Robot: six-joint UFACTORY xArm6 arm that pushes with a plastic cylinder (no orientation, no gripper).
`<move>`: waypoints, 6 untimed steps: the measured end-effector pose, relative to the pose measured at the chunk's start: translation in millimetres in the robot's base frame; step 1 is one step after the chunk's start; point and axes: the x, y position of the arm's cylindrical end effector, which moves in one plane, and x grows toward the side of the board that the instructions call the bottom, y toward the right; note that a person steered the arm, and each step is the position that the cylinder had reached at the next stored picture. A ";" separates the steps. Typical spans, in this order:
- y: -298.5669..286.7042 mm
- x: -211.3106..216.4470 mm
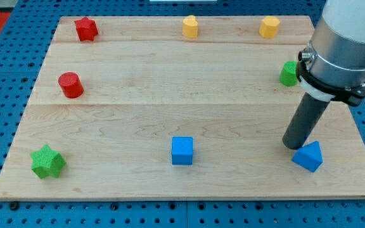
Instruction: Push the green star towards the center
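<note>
Nearest the camera on my desk [138, 126] sits the green star [47, 161], down in the corner at the view's bottom left, lying flat on the wood and just inside both edges. It stands alone, with nothing touching it.

Moving outward from the star, the closest neighbour is the red cylinder [71, 85], above it toward the view's top and well apart. Further up, in the top-left corner, is the red star [86, 28]. Along the bottom strip, toward the view's right of the star, the blue cube [182, 151] rests roughly midway across the desk, well apart from the star.

On the far row at the view's top I see two yellow blocks: one [190, 26] near the middle, with a rounded top, and another yellow block [269, 26] further right that looks faceted, though I cannot make out its exact shape.

Over on the view's right, a second green block [289, 73] is partly hidden behind my arm's housing, so its shape is unclear. My tip [294, 145] comes down on the desk at the lower right, just beside the blue triangular block [308, 156], at its upper left edge; I cannot tell whether they touch. The tip is on the opposite side of the desk from the green star, with the blue cube between them. This rig carries no gripper, only the rod, so there is no jaw state to report.
</note>
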 end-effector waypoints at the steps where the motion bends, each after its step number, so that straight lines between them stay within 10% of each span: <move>1: 0.2 0.0; 6: -174.2 -53.1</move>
